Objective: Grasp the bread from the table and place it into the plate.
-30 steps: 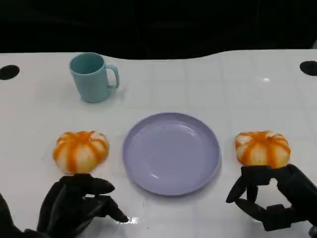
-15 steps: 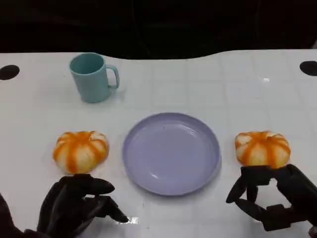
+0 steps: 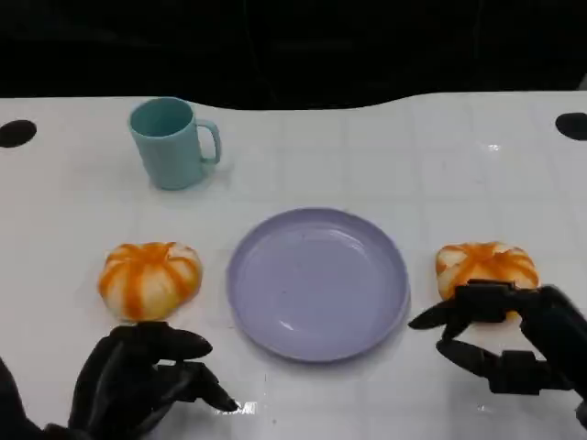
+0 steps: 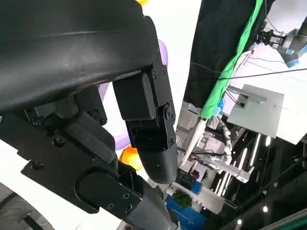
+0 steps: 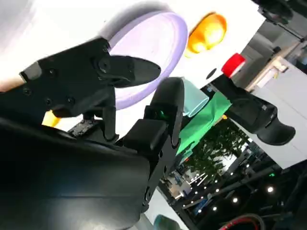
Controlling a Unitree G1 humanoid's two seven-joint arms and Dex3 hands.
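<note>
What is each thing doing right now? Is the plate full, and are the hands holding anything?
Plate: empty, flat on the table.
Left bread: on the table, untouched.
Right bread: on the table, not gripped.
Cup: upright.
Left hand: empty, fingers apart.
Right hand: open, around the right bread's near edge.

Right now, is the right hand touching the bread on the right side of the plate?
Cannot tell. In the head view the right hand overlaps the near edge of the right bread, with fingers spread, but no contact or gap shows plainly.
</note>
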